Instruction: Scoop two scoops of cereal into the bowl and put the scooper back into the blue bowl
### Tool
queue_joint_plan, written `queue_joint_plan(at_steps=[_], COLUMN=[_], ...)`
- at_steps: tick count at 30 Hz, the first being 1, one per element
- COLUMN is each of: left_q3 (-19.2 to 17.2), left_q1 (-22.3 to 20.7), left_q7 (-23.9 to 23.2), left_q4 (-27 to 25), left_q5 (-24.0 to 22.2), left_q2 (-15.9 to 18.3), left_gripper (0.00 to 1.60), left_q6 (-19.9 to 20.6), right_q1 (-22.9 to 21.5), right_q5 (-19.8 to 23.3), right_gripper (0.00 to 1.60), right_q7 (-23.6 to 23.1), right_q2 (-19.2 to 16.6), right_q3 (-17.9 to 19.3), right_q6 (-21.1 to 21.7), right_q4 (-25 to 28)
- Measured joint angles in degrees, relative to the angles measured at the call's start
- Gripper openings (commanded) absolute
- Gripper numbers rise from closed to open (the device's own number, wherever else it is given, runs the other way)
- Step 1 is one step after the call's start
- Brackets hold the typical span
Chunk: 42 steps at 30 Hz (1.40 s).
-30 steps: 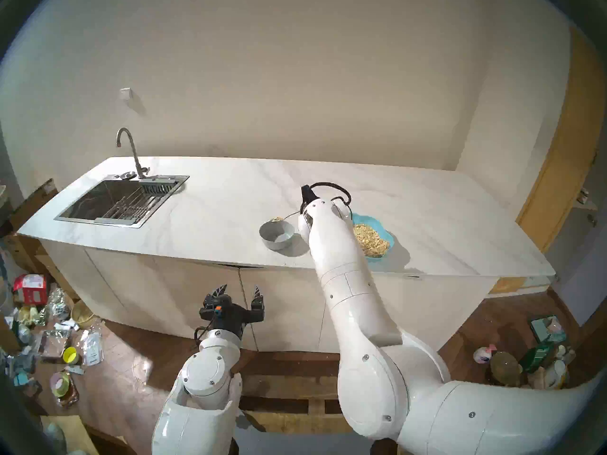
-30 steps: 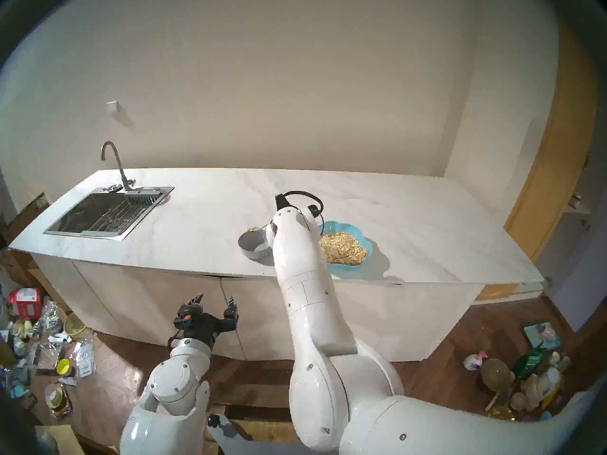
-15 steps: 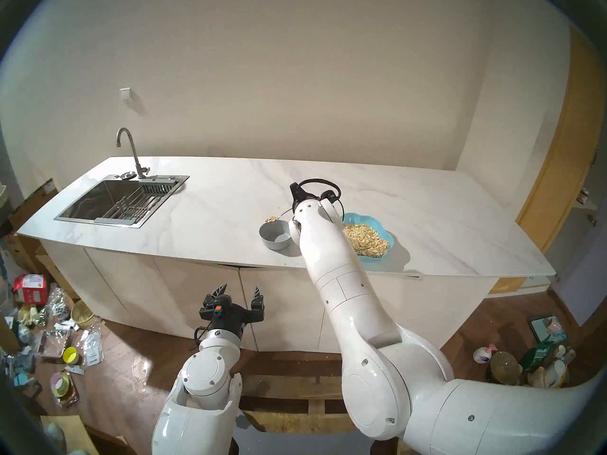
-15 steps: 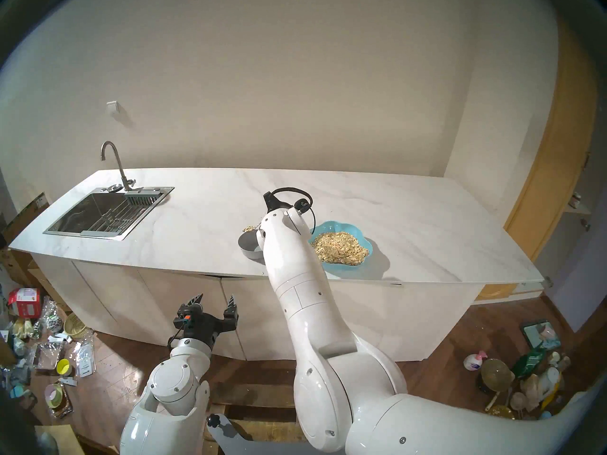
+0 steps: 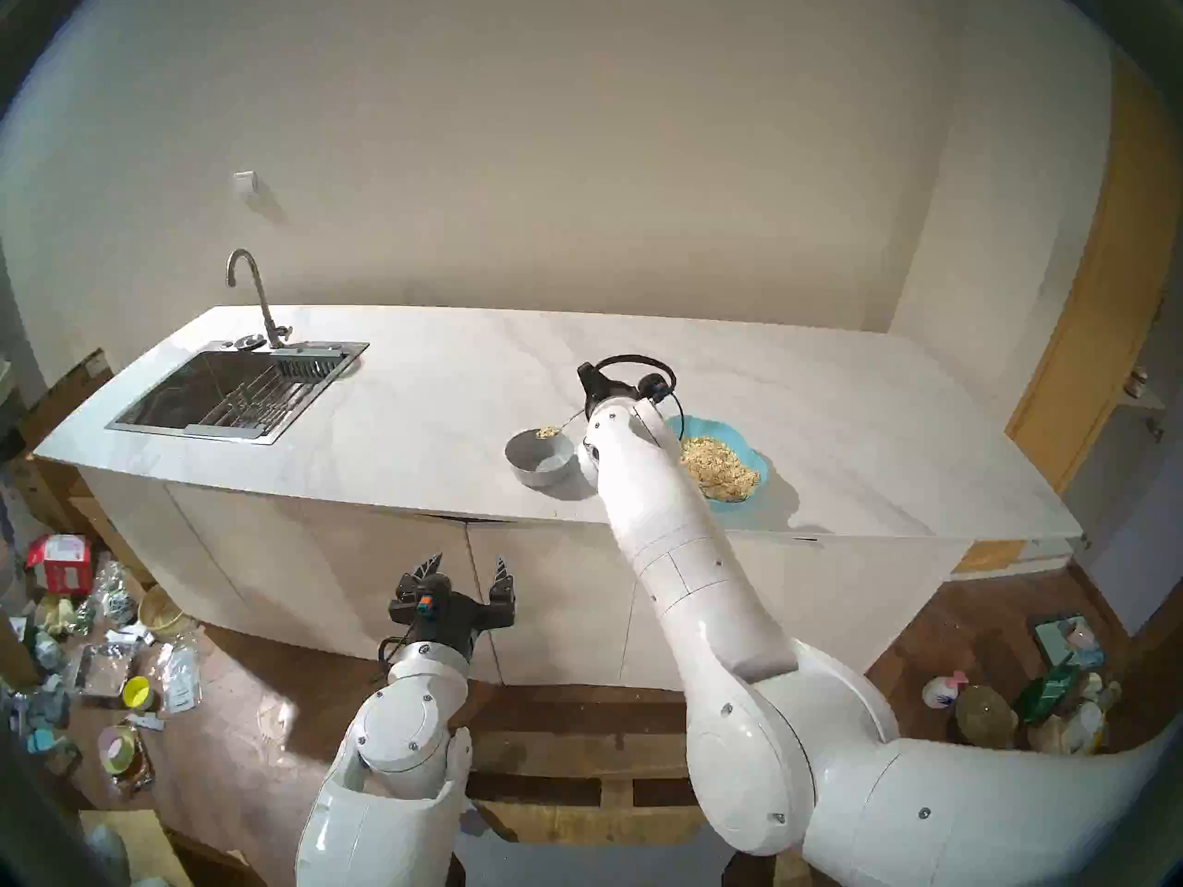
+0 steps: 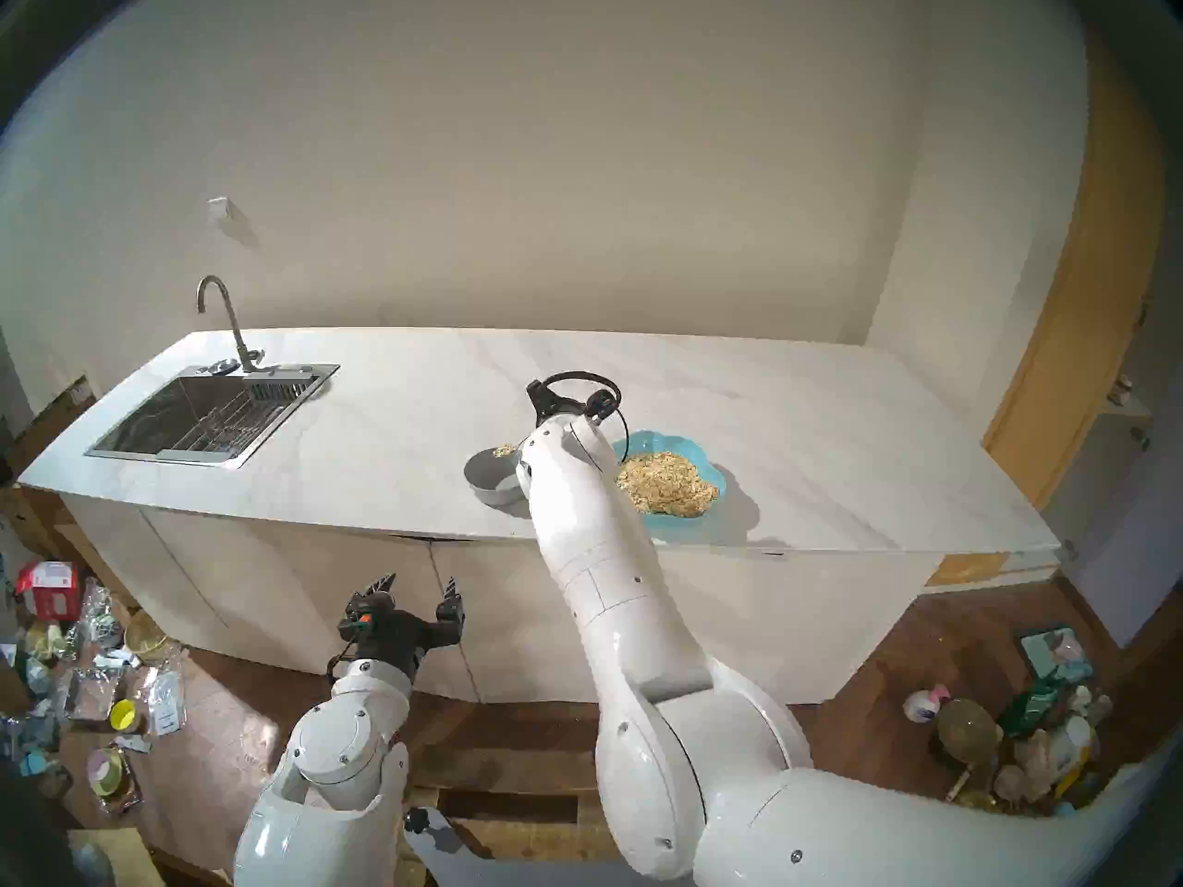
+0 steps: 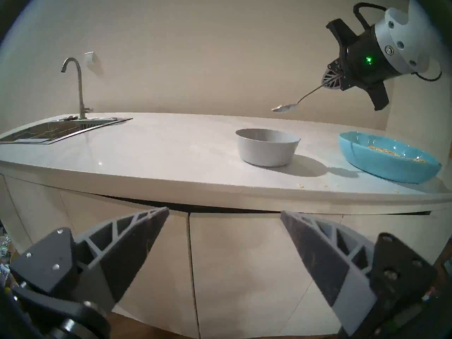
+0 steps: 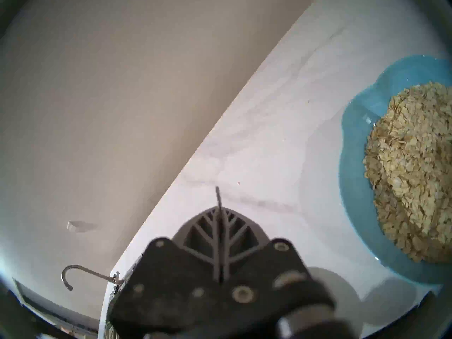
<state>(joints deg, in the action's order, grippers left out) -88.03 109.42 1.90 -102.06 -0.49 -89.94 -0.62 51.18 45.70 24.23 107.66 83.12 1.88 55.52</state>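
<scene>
— Item one, the right arm?
— Its right gripper [image 7: 330, 79] was clamped on the thin handle of the slim shiny silver metal spoon [image 7: 286, 107]. The spoon's head, loaded with flakes, hung over the far rim of the small round plain grey bowl [image 5: 539, 459], clear of it and roughly level.

— Item two, the cereal?
— A heap of loose tan oat-like flakes [image 5: 718, 468] lay in the wide turquoise-blue scalloped bowl [image 7: 381, 162], just right of the grey one. A few stray flakes [image 7: 300, 185] sat near the front edge of the white marble-look countertop [image 5: 422, 412].

— Item three, the other arm?
— The left gripper [image 5: 470, 569] was low in front of the cabinet doors [image 7: 234, 257], its jaws spread wide, holding nothing.

— Anything else?
— A steel sink [image 5: 211, 396] with a curved tap [image 5: 253, 297], at the counter's left end.
</scene>
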Motion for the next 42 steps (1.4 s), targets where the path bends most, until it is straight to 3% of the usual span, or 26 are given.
queue_joint_plan(at_steps=[6, 12, 20, 34, 42], left_q3=[0.0, 0.0, 0.0, 0.0, 0.0], left_q1=[0.0, 0.0, 0.0, 0.0, 0.0], left_q7=[0.0, 0.0, 0.0, 0.0, 0.0], left_q4=[0.0, 0.0, 0.0, 0.0, 0.0], left_q5=[0.0, 0.0, 0.0, 0.0, 0.0], left_q2=[0.0, 0.0, 0.0, 0.0, 0.0], left_gripper=[1.6, 1.6, 1.6, 1.6, 1.6], left_q6=[0.0, 0.0, 0.0, 0.0, 0.0], right_q1=[-0.3, -1.0, -1.9, -3.5, -4.2], right_q5=[-1.3, -4.3, -5.6, -11.3, -17.6], right_gripper=[0.0, 0.0, 0.0, 0.0, 0.0], right_q7=[-0.2, -0.3, -0.1, 1.2, 1.8], right_q2=[-0.5, -1.3, -2.1, -3.1, -4.2], right_q3=[-1.7, -7.8, -8.7, -13.5, -20.6], right_q6=[-0.5, -1.7, -3.1, -6.7, -9.5], right_q4=[-1.1, -2.7, -4.2, -6.6, -8.4])
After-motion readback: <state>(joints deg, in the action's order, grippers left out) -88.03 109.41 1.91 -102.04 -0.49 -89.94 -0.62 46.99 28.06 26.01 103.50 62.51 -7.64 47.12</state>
